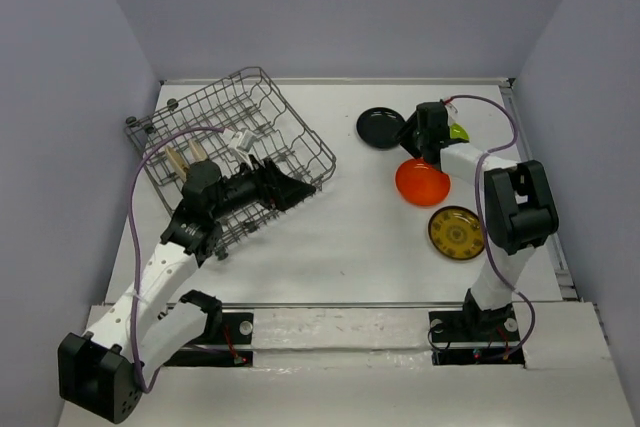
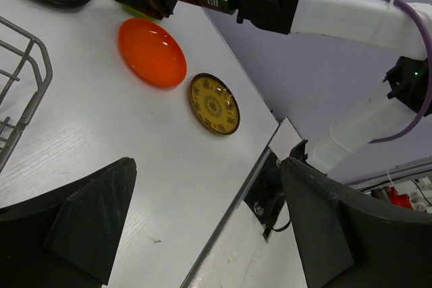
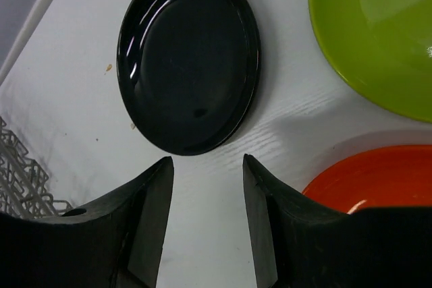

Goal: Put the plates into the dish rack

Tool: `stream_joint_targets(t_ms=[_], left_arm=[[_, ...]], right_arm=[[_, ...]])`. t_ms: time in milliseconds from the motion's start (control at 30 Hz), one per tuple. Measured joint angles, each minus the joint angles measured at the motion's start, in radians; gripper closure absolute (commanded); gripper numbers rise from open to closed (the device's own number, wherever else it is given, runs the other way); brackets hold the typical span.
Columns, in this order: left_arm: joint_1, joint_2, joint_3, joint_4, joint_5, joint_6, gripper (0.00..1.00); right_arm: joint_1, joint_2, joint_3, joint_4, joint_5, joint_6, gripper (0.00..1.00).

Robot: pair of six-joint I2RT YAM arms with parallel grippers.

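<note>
Right end effector [image 3: 206, 165] part-spread, empty; glossy round black plate [image 3: 189, 59] flat at its 12 o'clock, lime plate [image 3: 378, 32] 2, orange plate [image 3: 381, 175] 4. Left end effector [image 2: 206, 166] spread wide by grey wire rack [image 1: 262, 97], 10 o'clock.

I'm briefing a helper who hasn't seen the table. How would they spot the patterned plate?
Start at the wire dish rack on the left, then look right of it. The patterned plate lies nearest the right arm's base, beside the orange plate. It alone has a dark rim and yellow ornamented face.
</note>
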Motion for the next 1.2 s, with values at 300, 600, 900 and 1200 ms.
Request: stream_joint_targets(t_ms=[300,600,900,1200], left_arm=[[-0.044,-0.021,0.032,-0.066,0.029,0.102,0.01],[-0.049,-0.052,0.044,-0.107,-0.047,0.153,0.01],[-0.049,-0.038,0.044,-0.122,-0.122,0.162,0.07],[-0.049,0.094,0.066,-0.185,-0.178,0.119,0.14]], right_arm=[[-0.013,0.136,0.143,-0.072,0.058,0.052,0.49],[-0.023,0.202,0.178,-0.123,0.104,0.076,0.51],[-0.05,0.293,0.273,-0.112,0.062,0.089,0.69],[-0.064,0.306,0.282,-0.059,0.013,0.104,0.93]])
